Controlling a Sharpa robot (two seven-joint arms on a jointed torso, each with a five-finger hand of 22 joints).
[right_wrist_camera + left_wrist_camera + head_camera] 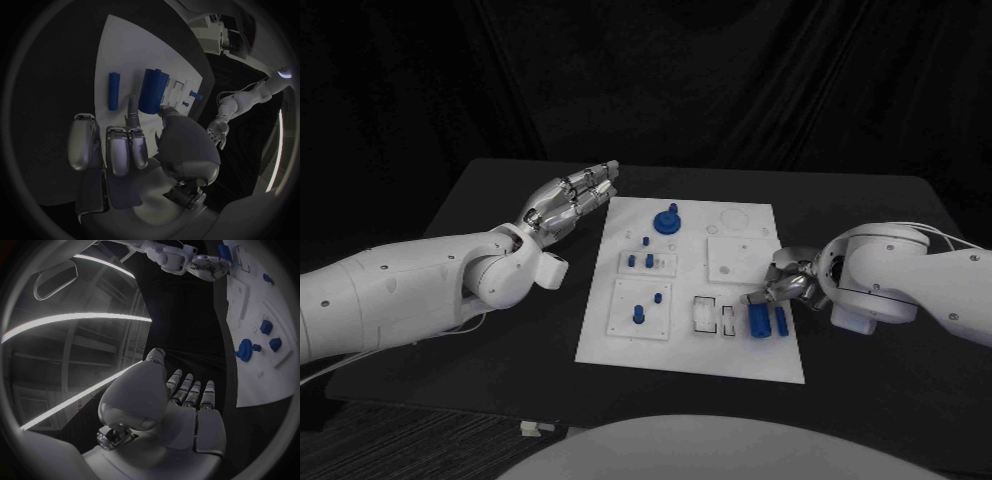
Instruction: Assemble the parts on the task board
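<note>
The white task board lies mid-table. My right hand is at its right edge, by two blue parts lying side by side. A wide blue part lies on the board with its far end pinched between the thumb and one outstretched finger; the other fingers are curled in. A thin blue rod lies beside it, untouched. The head view shows the wide part and the rod too. My left hand hovers off the board's far left corner, fingers straight and apart, holding nothing.
A round blue knob stands at the board's far end. Two small blue pegs sit in a square block, and two more in the block nearer me. Oblong slots lie left of the right hand.
</note>
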